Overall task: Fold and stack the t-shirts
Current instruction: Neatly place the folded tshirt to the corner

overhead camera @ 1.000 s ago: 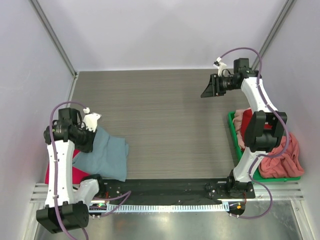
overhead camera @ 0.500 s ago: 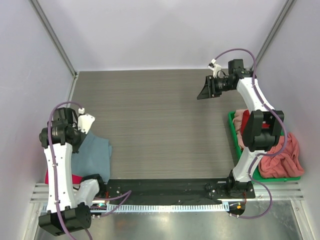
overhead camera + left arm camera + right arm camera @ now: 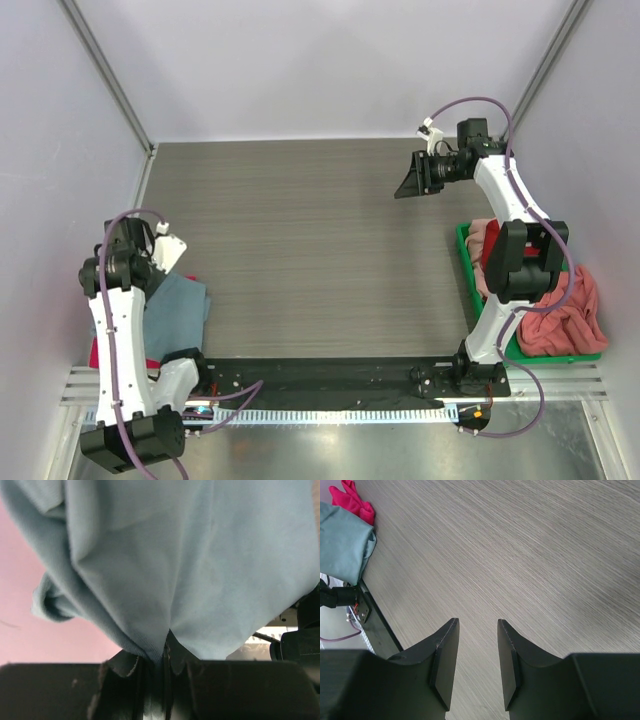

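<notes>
Pinching a bunched edge of the grey-blue t-shirt [image 3: 200,565], the left fingers [image 3: 164,676] sit closed at the surface's [image 3: 300,230] near-left corner, above the magenta t-shirt [image 3: 354,500]. The right fingers [image 3: 410,183] hover parted and empty near the far-right corner.

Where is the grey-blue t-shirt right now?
Top view: the soft grey-blue cloth t-shirt sits bunched at the table's near-left corner, pinched in the left fingers, beside a magenta-pink shirt.

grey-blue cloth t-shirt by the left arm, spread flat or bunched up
Bunched up: the grey-blue cloth t-shirt drapes in gathered folds, one edge pinched in the shut left gripper.
</notes>
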Action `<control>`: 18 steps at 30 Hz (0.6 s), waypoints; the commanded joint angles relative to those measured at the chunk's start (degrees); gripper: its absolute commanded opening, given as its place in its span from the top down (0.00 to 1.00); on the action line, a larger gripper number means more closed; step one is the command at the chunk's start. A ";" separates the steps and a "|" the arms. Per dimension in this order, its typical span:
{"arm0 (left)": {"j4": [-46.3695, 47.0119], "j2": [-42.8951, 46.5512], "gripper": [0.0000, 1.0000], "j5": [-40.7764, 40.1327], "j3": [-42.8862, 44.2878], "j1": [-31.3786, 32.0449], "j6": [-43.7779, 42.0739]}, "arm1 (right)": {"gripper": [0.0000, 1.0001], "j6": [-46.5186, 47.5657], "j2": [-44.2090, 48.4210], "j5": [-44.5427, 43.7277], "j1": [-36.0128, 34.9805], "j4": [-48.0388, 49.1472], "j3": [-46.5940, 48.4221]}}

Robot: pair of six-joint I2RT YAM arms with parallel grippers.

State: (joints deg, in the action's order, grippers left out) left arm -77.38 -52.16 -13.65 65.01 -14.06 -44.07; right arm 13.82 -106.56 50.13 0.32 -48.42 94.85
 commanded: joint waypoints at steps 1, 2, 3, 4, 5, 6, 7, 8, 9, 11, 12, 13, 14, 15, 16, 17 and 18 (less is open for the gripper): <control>-17.28 1.01 1.00 -5.24 -3.66 -1.14 -1.81 | 0.58 -0.38 -0.22 0.76 -0.32 1.58 0.95; -16.40 1.36 1.00 -5.77 -4.45 -1.40 -1.72 | 0.58 -0.38 -0.22 0.76 -0.32 1.58 0.95; -15.79 1.45 1.00 -6.12 -6.11 -1.58 -1.11 | 0.58 -0.46 -0.22 0.76 -0.32 1.67 0.87; -15.08 1.45 0.99 -6.65 -6.74 -1.75 -0.58 | 0.58 -0.38 -0.31 0.76 -0.32 1.75 0.86; -13.86 1.27 1.00 -7.09 -7.35 -1.84 -0.05 | 0.58 -0.46 -0.31 0.76 -0.32 1.67 0.86; -13.06 1.19 0.99 -7.35 -8.14 -1.93 0.48 | 0.58 -0.47 -0.31 0.85 -0.32 1.75 0.95; -12.10 1.10 0.99 -7.97 -9.37 -2.02 1.35 | 0.58 -0.47 -0.31 0.85 -0.32 1.75 0.95; -10.09 1.01 1.00 -8.32 -9.90 -2.19 1.62 | 0.58 -0.55 -0.49 0.85 -0.32 1.84 1.04; -8.85 1.01 1.00 -9.11 -10.60 -2.28 2.06 | 0.58 -0.73 -0.40 0.85 -0.32 1.93 1.04; -5.17 0.66 0.99 -11.38 -12.27 -2.72 2.41 | 0.58 -0.73 -0.49 0.85 -0.32 1.93 1.22; -3.93 0.48 0.99 -12.10 -13.24 -2.90 2.50 | 0.58 -0.73 -0.49 0.85 -1.97 2.02 1.30; -3.04 0.31 0.99 -12.54 -13.68 -3.07 2.68 | 0.58 -0.99 -0.66 0.85 -1.90 2.02 1.39; -1.03 0.13 0.99 -13.41 -14.12 -3.07 3.03 | 0.58 -0.91 -0.66 0.85 -1.81 2.10 1.48; -0.06 -0.30 0.99 -13.86 -15.34 -3.33 3.20 | 0.58 -0.99 -0.84 0.85 -2.07 2.19 1.48; 1.17 -0.40 0.99 -14.38 -16.05 -3.42 3.29 | 0.58 -1.08 -1.01 0.85 -2.07 2.19 1.57; 3.79 -0.57 1.00 -14.91 -16.75 -3.60 2.95 | 0.58 -1.08 -0.93 0.85 -2.25 2.28 1.65; 5.12 -0.83 0.99 -15.52 -17.89 -3.69 2.77 | 0.58 -1.08 -1.01 0.76 -2.25 2.28 1.66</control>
State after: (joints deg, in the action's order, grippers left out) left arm -75.31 -52.56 -24.58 48.86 -16.95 -41.12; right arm 13.15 -107.33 50.11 -1.43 -47.83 94.87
